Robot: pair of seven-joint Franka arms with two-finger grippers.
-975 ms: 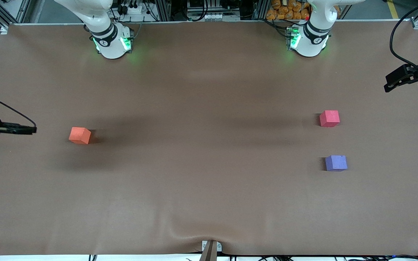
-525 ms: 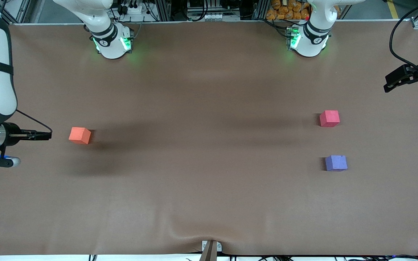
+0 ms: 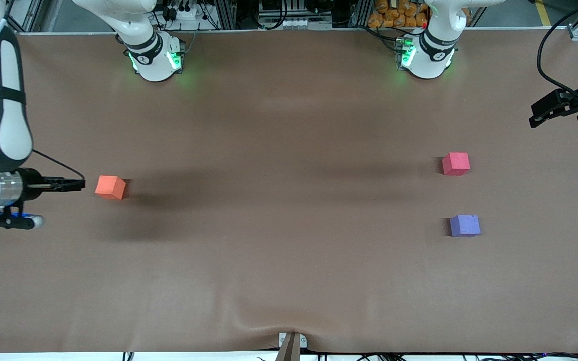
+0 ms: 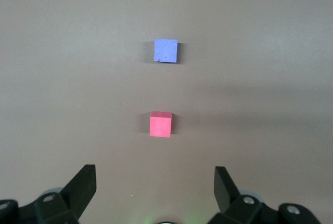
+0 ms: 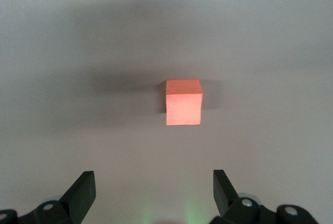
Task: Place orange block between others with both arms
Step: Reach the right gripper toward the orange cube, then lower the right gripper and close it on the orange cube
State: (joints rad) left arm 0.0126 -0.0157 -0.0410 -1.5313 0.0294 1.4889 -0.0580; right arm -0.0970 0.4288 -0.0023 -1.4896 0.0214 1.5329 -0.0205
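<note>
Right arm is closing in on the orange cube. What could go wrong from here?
1. The orange block sits turned on the table; the open right gripper may nudge it instead of straddling it.
2. The gap between the red-pink cube and purple-blue cube is tight; placing could knock either.

A: Lone block (image 3: 110, 187), where?
B: On the table (image 3: 289, 125), toward the right arm's end. Right gripper (image 3: 81, 184) is just beside it, apart, over the table.
A: The other two?
B: Toward the left arm's end, well apart from the lone one. Nearer block (image 3: 464, 225) lies closer to the front camera than the farther block (image 3: 455, 164), with a gap between. Left gripper (image 3: 537, 116) is high over the table at that end.
</note>
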